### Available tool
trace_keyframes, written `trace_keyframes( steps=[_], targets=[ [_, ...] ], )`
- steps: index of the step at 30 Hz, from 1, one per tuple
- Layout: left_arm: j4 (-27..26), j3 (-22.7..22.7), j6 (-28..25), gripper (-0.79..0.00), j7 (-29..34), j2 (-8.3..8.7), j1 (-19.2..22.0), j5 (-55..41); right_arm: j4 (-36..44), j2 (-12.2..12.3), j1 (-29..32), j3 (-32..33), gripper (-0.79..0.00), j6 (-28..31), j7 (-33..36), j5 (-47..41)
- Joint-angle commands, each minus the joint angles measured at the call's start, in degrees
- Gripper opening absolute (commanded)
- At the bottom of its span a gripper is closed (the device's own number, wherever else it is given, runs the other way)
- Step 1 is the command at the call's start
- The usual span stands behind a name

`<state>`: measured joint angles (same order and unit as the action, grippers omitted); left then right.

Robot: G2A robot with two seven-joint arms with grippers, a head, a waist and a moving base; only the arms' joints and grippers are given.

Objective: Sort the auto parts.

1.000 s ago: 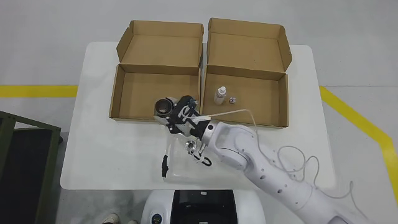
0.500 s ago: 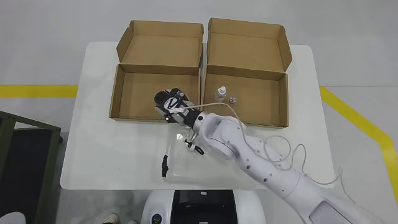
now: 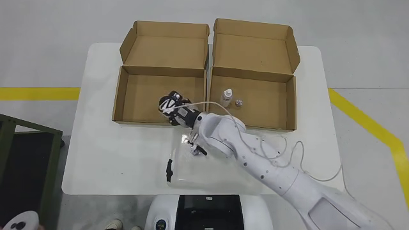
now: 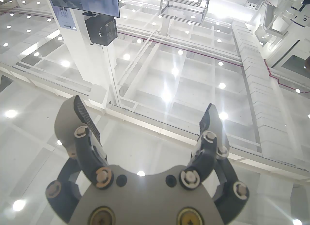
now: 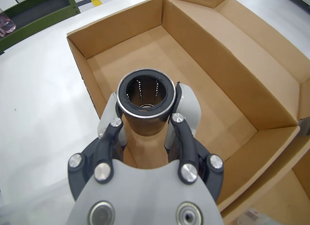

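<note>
Right pincer (image 5: 146, 101) hangs over the white bench (image 3: 108, 160), above the left cardboard box (image 5: 242, 49), and it is closed on a linear bearing (image 5: 145, 122). Left pincer (image 4: 144, 105) is open wide and holds nothing. I judge the steel bearing heavy, stiff and smooth; best grip is across its outer sleeve.

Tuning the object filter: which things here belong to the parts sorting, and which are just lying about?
Job: bearing, held in the right claw; left box; right box; small bottle and metal piece inside it; clear bag, probably.
Lying about: green rack; yellow floor line; left claw, open, aimed at the ceiling.
</note>
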<state>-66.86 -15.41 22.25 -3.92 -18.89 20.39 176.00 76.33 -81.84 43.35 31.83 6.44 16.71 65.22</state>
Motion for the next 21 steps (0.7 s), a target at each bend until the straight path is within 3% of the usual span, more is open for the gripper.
trace_keyframes(
  steps=[1,21],
  targets=[
    [0.00,0.00,0.00,0.000,0.00,0.00,0.00,0.00,-0.91,-0.39,-0.19,-0.03,-0.785,0.14,0.22,0.20],
    [0.00,0.00,0.00,0.000,0.00,0.00,0.00,0.00,-4.44,-3.18,-2.66,1.56,-0.785,2.54,3.70,2.72]
  ],
)
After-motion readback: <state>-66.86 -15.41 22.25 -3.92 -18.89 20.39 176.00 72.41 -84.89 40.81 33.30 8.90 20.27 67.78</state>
